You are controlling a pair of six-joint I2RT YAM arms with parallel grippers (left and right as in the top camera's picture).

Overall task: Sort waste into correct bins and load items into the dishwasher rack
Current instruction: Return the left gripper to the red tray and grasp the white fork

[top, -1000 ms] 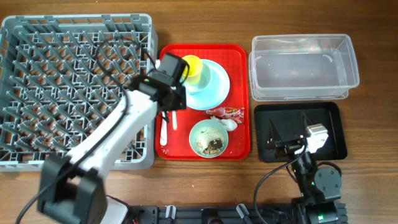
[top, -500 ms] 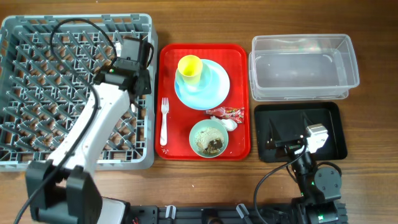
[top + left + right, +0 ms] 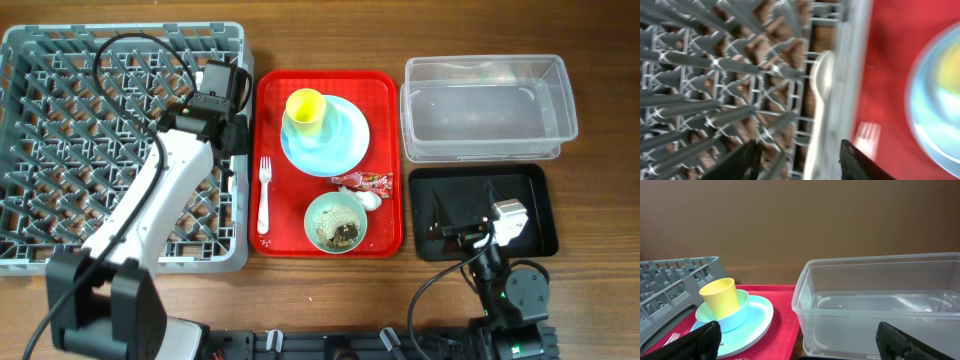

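Observation:
My left gripper (image 3: pixel 228 166) hangs over the right edge of the grey dishwasher rack (image 3: pixel 80 150). Its jaws stand apart, and the white spoon (image 3: pixel 822 75) lies between them along the rack's rim (image 3: pixel 850 60). On the red tray (image 3: pixel 385 100) are the white fork (image 3: pixel 264 195), the yellow cup (image 3: pixel 305 108) on the light blue plate (image 3: pixel 340 145), the bowl (image 3: pixel 335 222) with food scraps, the red-and-white wrapper (image 3: pixel 365 181) and the tissue (image 3: pixel 372 200). My right gripper (image 3: pixel 468 234) is open and holds nothing, low over the black tray (image 3: pixel 530 190), facing the clear tub (image 3: pixel 880 305).
The clear tub (image 3: pixel 490 105) stands at the back right with the black tray in front of it. The left arm's cable (image 3: pixel 130 45) loops above the rack. Bare wooden table (image 3: pixel 330 300) runs along the front edge.
My left gripper carried the spoon from the red tray to the rack's right edge. Its jaws, shut on the spoon before, now stand apart. The right arm has not moved.

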